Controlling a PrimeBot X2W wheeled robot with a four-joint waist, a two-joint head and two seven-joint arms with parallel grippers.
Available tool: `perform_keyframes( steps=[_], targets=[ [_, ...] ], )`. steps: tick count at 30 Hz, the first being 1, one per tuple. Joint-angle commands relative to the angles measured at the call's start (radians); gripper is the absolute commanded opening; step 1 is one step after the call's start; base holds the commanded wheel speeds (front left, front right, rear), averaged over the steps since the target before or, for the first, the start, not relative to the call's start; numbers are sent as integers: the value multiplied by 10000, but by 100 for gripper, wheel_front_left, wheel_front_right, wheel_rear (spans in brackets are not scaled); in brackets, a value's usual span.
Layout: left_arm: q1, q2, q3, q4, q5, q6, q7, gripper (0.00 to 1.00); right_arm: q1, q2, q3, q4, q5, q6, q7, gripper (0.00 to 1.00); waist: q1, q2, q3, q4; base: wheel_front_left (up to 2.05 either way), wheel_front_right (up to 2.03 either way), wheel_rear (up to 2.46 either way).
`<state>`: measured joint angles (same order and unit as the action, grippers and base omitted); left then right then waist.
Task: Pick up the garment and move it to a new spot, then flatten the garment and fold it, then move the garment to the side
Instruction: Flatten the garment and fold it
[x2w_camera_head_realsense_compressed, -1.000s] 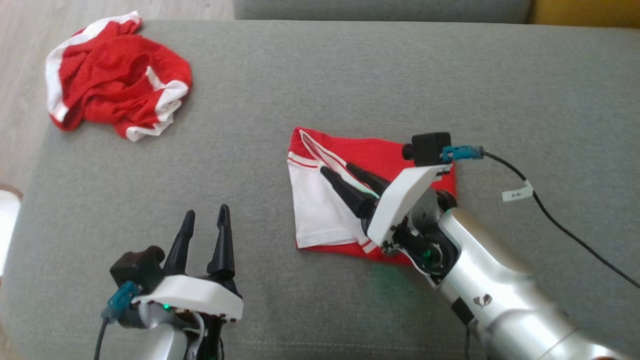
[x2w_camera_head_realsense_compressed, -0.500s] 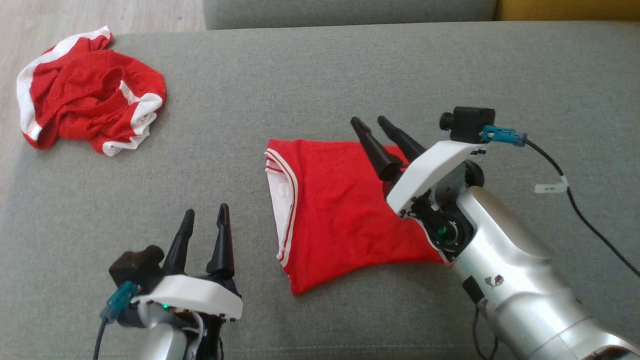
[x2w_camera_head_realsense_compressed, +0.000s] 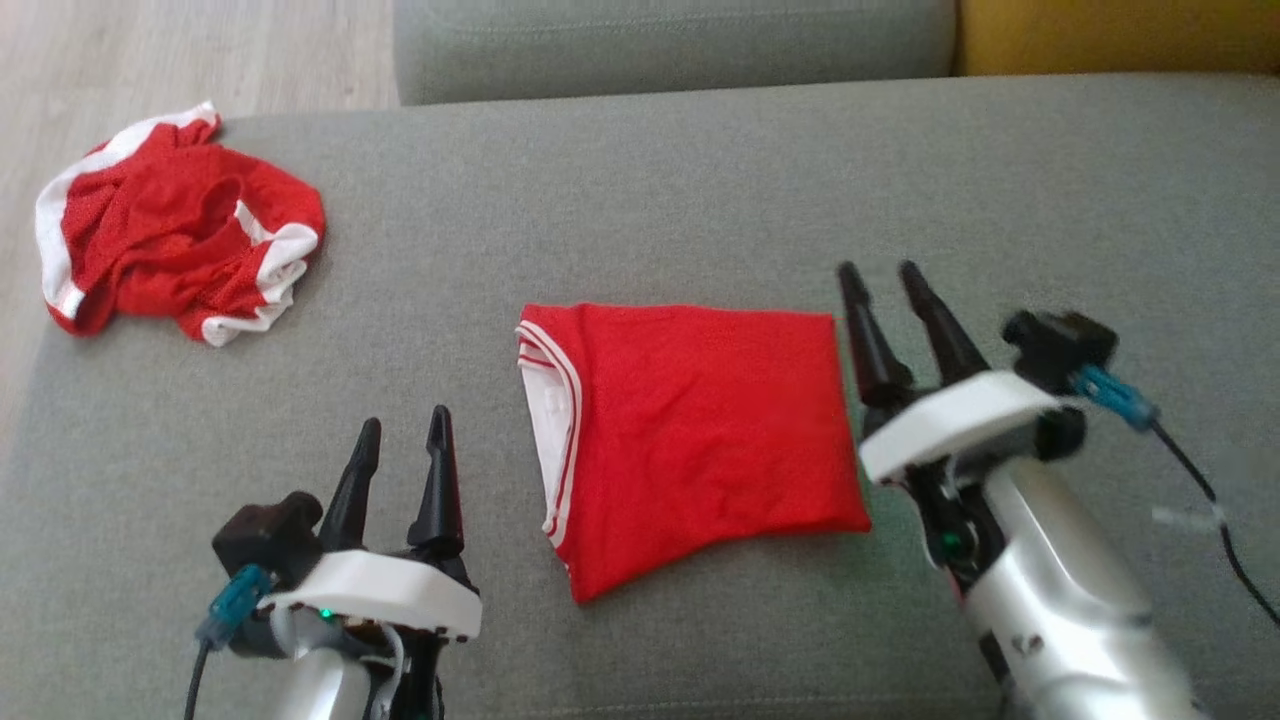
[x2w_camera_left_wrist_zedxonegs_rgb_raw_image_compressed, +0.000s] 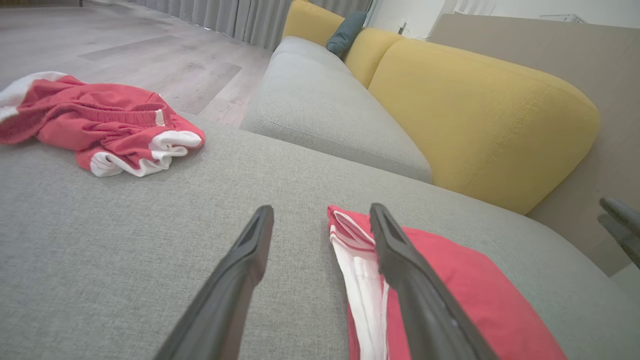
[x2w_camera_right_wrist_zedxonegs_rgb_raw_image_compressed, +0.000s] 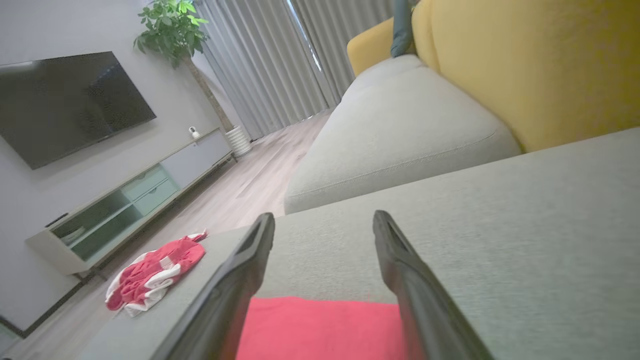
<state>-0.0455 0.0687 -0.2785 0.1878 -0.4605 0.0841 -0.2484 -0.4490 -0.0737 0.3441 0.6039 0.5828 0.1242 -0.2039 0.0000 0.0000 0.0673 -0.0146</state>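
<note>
The garment (x2w_camera_head_realsense_compressed: 690, 430) is red with white trim and lies folded into a flat rectangle in the middle of the grey sofa cushion (x2w_camera_head_realsense_compressed: 640, 200). Its white-striped edge faces left. My right gripper (x2w_camera_head_realsense_compressed: 879, 268) stands open just beside the garment's right edge, apart from it and holding nothing. In the right wrist view the gripper (x2w_camera_right_wrist_zedxonegs_rgb_raw_image_compressed: 323, 216) hovers open, with the garment (x2w_camera_right_wrist_zedxonegs_rgb_raw_image_compressed: 320, 325) low between the fingers. My left gripper (x2w_camera_head_realsense_compressed: 404, 420) stands open at the lower left, a short way from the garment's left edge. The left wrist view shows that gripper (x2w_camera_left_wrist_zedxonegs_rgb_raw_image_compressed: 321, 209) open, with the garment (x2w_camera_left_wrist_zedxonegs_rgb_raw_image_compressed: 450, 280) behind its right finger.
A second red and white garment (x2w_camera_head_realsense_compressed: 170, 250) lies crumpled at the cushion's far left corner, near the wooden floor (x2w_camera_head_realsense_compressed: 150, 50). Another grey seat cushion (x2w_camera_head_realsense_compressed: 670, 45) and a yellow backrest (x2w_camera_left_wrist_zedxonegs_rgb_raw_image_compressed: 475, 110) lie beyond. A black cable (x2w_camera_head_realsense_compressed: 1220, 530) trails from my right wrist.
My right gripper has left the garment and drawn back to its right side. The garment now lies folded with its red side up. The left arm has kept still, and the camera has shifted.
</note>
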Motion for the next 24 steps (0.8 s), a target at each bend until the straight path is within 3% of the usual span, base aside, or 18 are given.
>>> perform_keyframes(
  steps=[1,5,8,15,24],
  targets=[
    [-215,106,308,-356,71,45,-124,100,27,182,-55,-421,-322,65,-185,100,0,0,-123,-39,0,0,0],
    [2,68,357,-377,64,117,-128,100,916,201,-1460,-1166,-2306,65,-485,100,0,0,-366,-78,0,0,0],
    [221,71,411,-543,236,204,-130,100,1779,225,-2260,-2059,-3165,65,-528,100,0,0,-485,-57,0,0,0],
    [730,64,573,-913,609,338,-132,100,3347,232,-2648,-3553,-3462,65,-426,100,0,0,-615,-1,0,0,0],
    [982,33,760,-952,920,367,-133,100,3996,234,-2813,-3983,-3514,65,-264,100,0,0,-518,20,0,0,0]
  ],
)
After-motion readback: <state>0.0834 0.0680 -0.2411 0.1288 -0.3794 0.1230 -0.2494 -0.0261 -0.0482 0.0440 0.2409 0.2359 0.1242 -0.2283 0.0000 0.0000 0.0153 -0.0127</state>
